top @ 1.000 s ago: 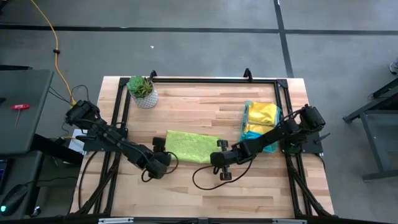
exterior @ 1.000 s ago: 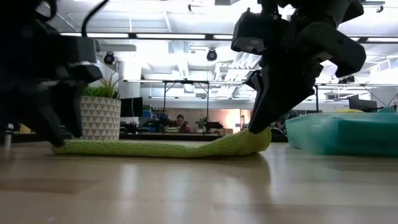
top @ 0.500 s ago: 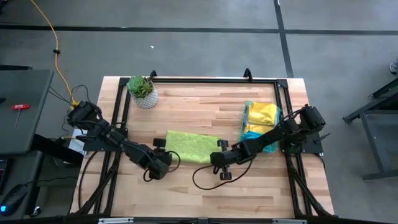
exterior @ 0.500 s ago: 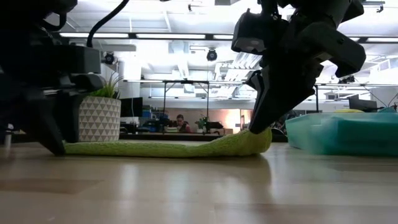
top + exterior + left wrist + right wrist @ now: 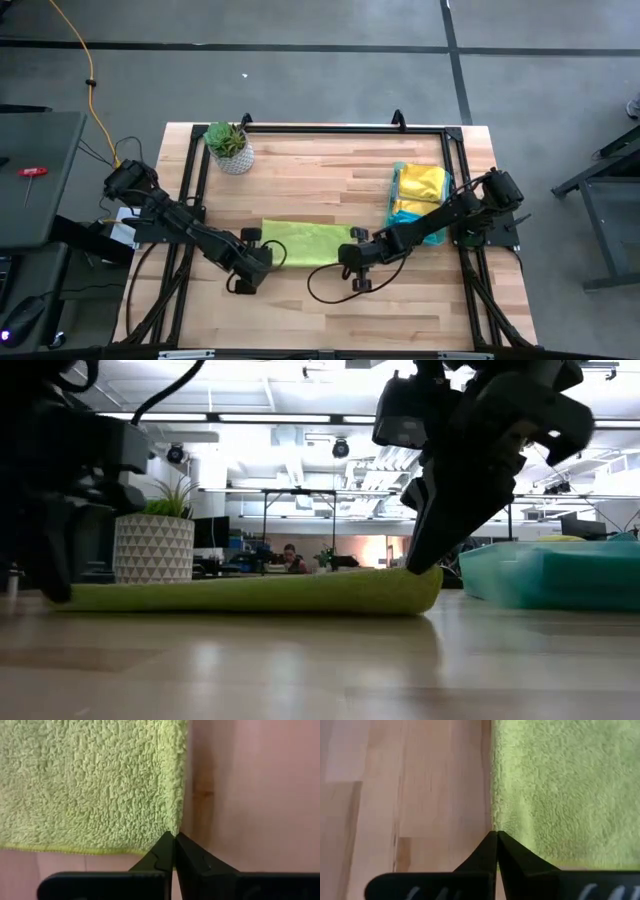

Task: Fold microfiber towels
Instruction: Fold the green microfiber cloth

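Observation:
A lime green microfiber towel (image 5: 305,243) lies spread on the wooden table, near its middle. Its near edge (image 5: 250,592) is raised in a straight band while the rest lies flat. My left gripper (image 5: 265,256) is shut at the towel's near left corner and my right gripper (image 5: 352,252) is shut at its near right corner. Both arms reach in low over the table from the sides. More towels, yellow and teal, lie in the green tray (image 5: 392,205) at the right. My left gripper pinches the towel's near left corner (image 5: 172,831) between its two fingers, coming in slanting from above and the left. The corner is lifted a little; the cloth beyond lies on the table. My right gripper pinches the towel's near right corner (image 5: 495,827) between its two fingers, slanting down from the right. The corner (image 5: 420,582) is held just above the table, and the edge runs straight toward the other gripper.
A potted plant (image 5: 230,147) in a white patterned pot stands at the far left. The translucent green tray (image 5: 545,575) sits at the right behind the right arm. A black frame rail (image 5: 340,128) runs along the far edge. Bare wood lies near the front edge.
My left gripper has shut on the towel's near left corner and raised it slightly. The near edge, up only at its right end before, now stands lifted along its whole length. The towel's far edge has drawn a little toward the near side.

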Tool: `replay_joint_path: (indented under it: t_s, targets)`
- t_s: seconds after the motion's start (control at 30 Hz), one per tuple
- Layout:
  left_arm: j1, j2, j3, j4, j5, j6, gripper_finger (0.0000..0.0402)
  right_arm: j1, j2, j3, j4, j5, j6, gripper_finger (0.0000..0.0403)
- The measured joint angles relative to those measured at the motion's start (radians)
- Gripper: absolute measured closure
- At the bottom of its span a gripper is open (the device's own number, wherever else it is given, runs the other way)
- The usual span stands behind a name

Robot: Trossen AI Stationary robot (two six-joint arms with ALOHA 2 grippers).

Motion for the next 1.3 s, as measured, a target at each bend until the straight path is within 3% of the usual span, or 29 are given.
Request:
replay_joint_path:
  t_s: [0.17,0.47,0.77,1.3]
  targets:
    - [-0.012,-0.070,0.000,-0.021,0.000,-0.054,0.0400,0.000,-0.028,0.000,-0.006,0.061,0.040,0.0403]
    - [0.022,-0.196,0.001,-0.078,-0.186,-0.113,0.0401,-0.043,-0.060,0.000,-0.036,0.200,0.130,0.0403]
    - [0.111,-0.126,-0.022,-0.113,-0.264,-0.149,0.0401,-0.088,-0.049,0.000,-0.069,0.309,0.187,0.0403]
    - [0.137,-0.026,-0.060,-0.084,-0.418,-0.213,0.0400,-0.105,-0.025,-0.009,-0.092,0.345,0.282,0.0403]
